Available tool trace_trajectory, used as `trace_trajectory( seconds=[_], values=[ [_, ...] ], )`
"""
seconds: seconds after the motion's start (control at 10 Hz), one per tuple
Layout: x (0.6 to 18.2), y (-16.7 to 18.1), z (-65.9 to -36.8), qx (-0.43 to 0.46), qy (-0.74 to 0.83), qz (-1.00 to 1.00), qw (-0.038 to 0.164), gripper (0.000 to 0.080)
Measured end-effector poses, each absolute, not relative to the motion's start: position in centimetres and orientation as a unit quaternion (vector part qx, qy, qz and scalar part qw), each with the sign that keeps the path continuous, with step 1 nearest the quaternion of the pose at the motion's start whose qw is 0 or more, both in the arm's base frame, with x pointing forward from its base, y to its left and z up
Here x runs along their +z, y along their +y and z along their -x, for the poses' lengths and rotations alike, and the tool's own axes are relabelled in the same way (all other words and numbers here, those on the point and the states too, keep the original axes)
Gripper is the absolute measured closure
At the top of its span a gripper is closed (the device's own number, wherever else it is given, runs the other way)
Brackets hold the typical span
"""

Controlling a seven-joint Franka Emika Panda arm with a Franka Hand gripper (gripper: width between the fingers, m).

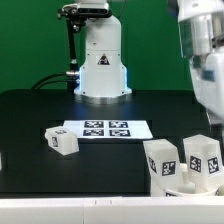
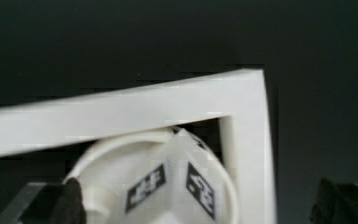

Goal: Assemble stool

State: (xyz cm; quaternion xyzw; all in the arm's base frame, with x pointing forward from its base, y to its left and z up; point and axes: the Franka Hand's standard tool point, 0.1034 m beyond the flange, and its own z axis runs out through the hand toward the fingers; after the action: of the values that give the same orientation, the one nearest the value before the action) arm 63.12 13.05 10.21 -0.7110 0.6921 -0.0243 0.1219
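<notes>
Nearest, at the table's (image 1: 30,120) near right, two stool legs stand upright side by side, the left leg (image 1: 165,165) and the right leg (image 1: 203,160), tucked into the corner of a white rail (image 2: 140,100). A third leg (image 1: 60,140) lies left of the marker board (image 1: 105,128). The risk, as I judge it, is that the claw (image 2: 202,198), open with its fingers either side of a leg, clips it on rising and topples both. The arm (image 1: 200,55) hangs steeply above them, wrist pointing down.

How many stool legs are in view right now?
3. The first leg lies just off the marker board toward the exterior view's left; the second leg and third leg sit side by side at the exterior view's right. Others may be out of frame.
</notes>
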Motion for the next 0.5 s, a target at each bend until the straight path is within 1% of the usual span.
trace_trajectory(
  seconds=[0.1,0.4,0.5],
  values=[
    [10.16,13.29,-62.91,-0.026,0.645,0.755,0.114,0.0151],
    [10.08,13.07,-62.96,-0.038,0.578,0.808,0.108,0.0151],
    [10.61,13.54,-62.66,-0.039,0.496,0.864,0.084,0.0151]
  ],
)
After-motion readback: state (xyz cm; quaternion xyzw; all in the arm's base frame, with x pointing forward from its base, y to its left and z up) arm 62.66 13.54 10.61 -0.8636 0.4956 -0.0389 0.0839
